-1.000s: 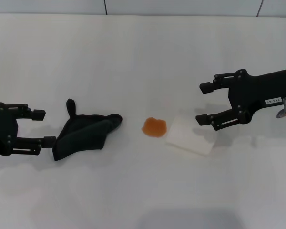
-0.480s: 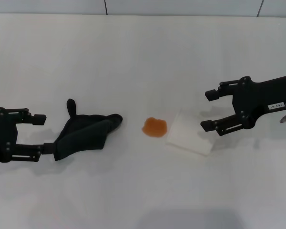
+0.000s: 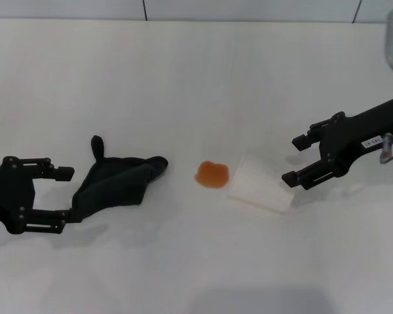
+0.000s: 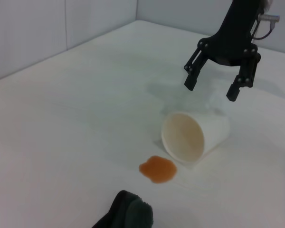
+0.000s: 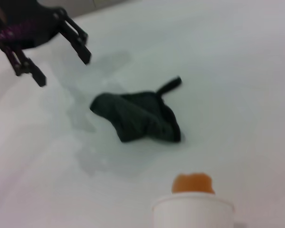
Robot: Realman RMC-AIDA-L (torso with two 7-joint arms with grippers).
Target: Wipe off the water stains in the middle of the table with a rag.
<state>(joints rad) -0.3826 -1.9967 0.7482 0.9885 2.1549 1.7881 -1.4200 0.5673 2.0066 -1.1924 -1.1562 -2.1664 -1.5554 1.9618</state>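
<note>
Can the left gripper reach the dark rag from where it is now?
Probably yes. The left gripper is open right beside the rag, its lower finger near the rag's edge, and nothing lies between them.

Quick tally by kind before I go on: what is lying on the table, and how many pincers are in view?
Dark rag: 1
White paper cup, tipped on its side: 1
Orange water stains, one blotch: 1
Pincers: 2, left pincer open beside the rag, right pincer open by the cup
Total: 5, on the white table
</note>
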